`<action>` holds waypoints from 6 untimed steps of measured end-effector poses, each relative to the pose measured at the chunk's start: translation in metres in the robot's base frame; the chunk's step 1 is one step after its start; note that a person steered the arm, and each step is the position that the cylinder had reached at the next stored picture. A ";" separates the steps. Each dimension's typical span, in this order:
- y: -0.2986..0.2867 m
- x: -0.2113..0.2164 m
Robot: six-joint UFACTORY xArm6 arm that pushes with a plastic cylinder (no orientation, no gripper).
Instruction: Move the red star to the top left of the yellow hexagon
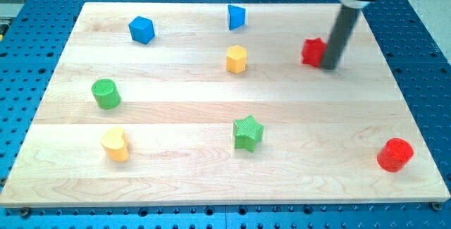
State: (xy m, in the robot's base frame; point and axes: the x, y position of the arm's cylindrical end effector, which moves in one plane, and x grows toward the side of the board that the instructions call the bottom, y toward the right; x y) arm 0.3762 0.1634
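Touching my tip (329, 65), red star (313, 51).

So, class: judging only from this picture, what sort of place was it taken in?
Most likely a robotics lab bench, not a home or classroom. A pale wooden board lies on a blue perforated metal table, small coloured blocks such as a green star are scattered over it, and my tip touches a red star.

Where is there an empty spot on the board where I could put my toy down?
The biggest bare patch lies between the green star and the red cylinder. Another sits in the middle, between the green cylinder and the yellow hexagon. It's crowded at the view's top right, where my tip sits against the red star.
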 end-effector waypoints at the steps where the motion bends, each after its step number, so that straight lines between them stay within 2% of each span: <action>1: 0.002 -0.002; 2: -0.007 -0.037; 3: -0.033 -0.050; 4: -0.018 -0.062; 6: -0.145 -0.055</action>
